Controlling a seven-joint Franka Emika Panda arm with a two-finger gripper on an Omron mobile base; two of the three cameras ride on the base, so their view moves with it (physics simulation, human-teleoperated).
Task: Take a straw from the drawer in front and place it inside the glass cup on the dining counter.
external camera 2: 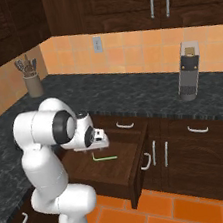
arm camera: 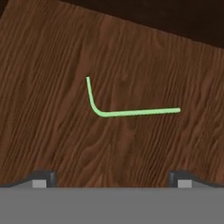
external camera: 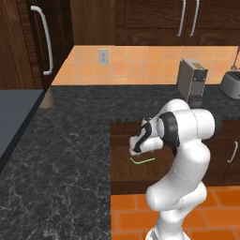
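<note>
- From the hand view I see the straw (arm camera: 131,112) lying flat on the wooden floor of the drawer (arm camera: 52,131), bent into an L (short leg up, long leg to the right).
- My pincer (arm camera: 112,177) has its tips spread wide, holding nothing, above the straw.
- The right base view shows the drawer (external camera 2: 124,175) pulled out under the black granite desk (external camera 2: 131,93), with a utensil holder (external camera 2: 31,80) on it.
- The left base view adds a toaster (external camera: 231,83).

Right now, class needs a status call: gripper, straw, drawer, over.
Gripper open, above the drawer, holding nothing. Straw bent, lying flat on the drawer floor, untouched. Drawer pulled out; nothing between fingertips and straw.
</note>
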